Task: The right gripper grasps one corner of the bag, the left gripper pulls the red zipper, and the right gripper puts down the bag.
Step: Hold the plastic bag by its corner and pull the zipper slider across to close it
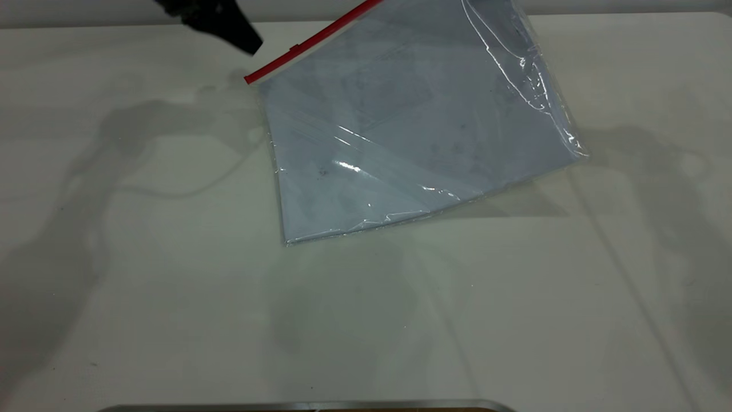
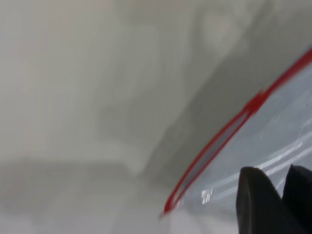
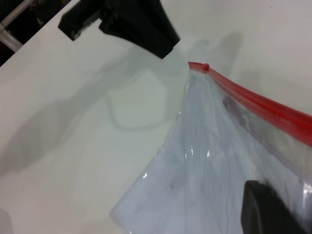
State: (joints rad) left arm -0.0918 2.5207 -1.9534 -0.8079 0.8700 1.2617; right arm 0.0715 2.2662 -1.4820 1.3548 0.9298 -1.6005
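Plastic, thin and clear, makes up the flat rectangular document pouch, the bag [image 1: 412,131], with white sheets showing through it. It hangs tilted: its far upper corner rises out of the top of the exterior view while its near edge rests on the pale white table [image 1: 171,315]. Creases and glare streaks run across the film, so I judge it light, floppy and slick; it would sag and twist from any single point of hold.

Along its upper long edge runs the thin bright red zipper [image 1: 309,43], which looks the stiffest part of the pouch. A small red slider tab [image 1: 294,49] sits on that strip, a little way in from the free end. That tab is the place to pinch, I would say, since the film beside it would only slip and crumple.

The black tapered left gripper [image 1: 243,40] hovers just beside the zipper's free end, apart from it and holding nothing. In the left wrist view two dark fingertips [image 2: 258,200] stand slightly parted, so it looks open.

The right gripper [image 3: 265,209] shows only as a dark shape against the plastic in its own wrist view. It presumably holds the raised corner, with its jaws shut.
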